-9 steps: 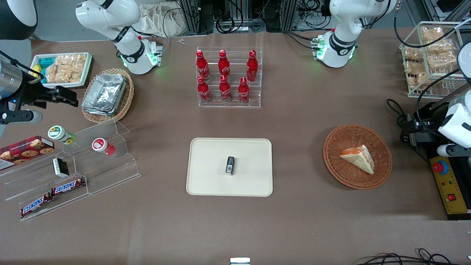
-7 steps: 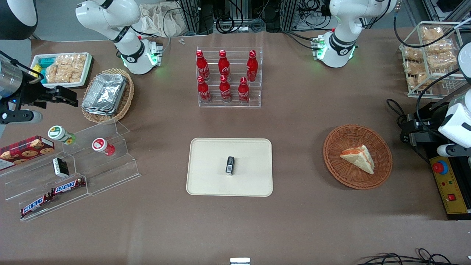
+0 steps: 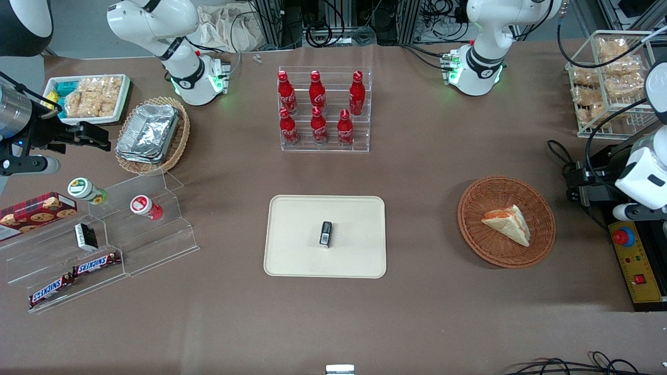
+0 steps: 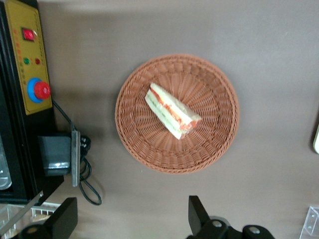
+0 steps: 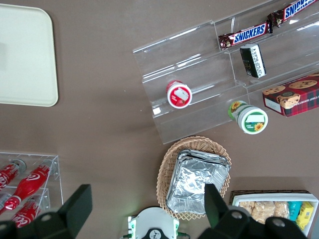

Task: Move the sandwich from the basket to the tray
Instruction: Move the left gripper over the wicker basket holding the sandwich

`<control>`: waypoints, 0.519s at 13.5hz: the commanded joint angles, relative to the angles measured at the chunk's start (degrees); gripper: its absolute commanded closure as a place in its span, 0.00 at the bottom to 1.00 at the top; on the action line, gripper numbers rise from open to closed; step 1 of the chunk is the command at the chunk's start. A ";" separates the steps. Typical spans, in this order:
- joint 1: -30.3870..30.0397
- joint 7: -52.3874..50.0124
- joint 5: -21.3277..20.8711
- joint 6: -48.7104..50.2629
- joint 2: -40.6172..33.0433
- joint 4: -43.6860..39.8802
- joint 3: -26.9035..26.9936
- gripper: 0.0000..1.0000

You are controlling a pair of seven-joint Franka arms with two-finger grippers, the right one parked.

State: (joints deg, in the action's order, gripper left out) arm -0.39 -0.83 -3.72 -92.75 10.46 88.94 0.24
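Gripper: the left arm's gripper (image 4: 129,219) hangs high over the table with its two dark fingers (image 4: 197,214) spread wide apart and nothing between them; it is above bare cloth just beside the basket, touching nothing.
Working arm: its white wrist (image 3: 643,174) shows at the working arm's end of the table, over the black and yellow control box (image 3: 635,260).
Sandwich: the sandwich (image 3: 508,224) lies on its side inside the basket, close to the middle, white bread with an orange-red and pale layer along one edge.
Basket: the basket (image 3: 477,234) is a round reddish-brown wicker one, flat on the brown table (image 3: 432,312), well apart from the tray.
Tray: the tray (image 3: 292,250) is cream-coloured and sits near the middle of the table, toward the parked arm from the basket; a small dark packet (image 3: 325,233) lies at its centre.
Farther from the camera: red bottles (image 3: 318,107) stand in a clear rack.
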 commanded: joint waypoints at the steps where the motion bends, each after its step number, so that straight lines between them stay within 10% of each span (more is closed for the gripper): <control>1: 0.48 0.65 1.09 -1.45 -2.19 5.25 1.08 0.00; 7: 0.21 -8.03 4.25 -17.46 -5.37 21.18 2.31 0.00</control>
State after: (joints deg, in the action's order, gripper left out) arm -0.47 -5.11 -0.50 -107.76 7.20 106.22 2.12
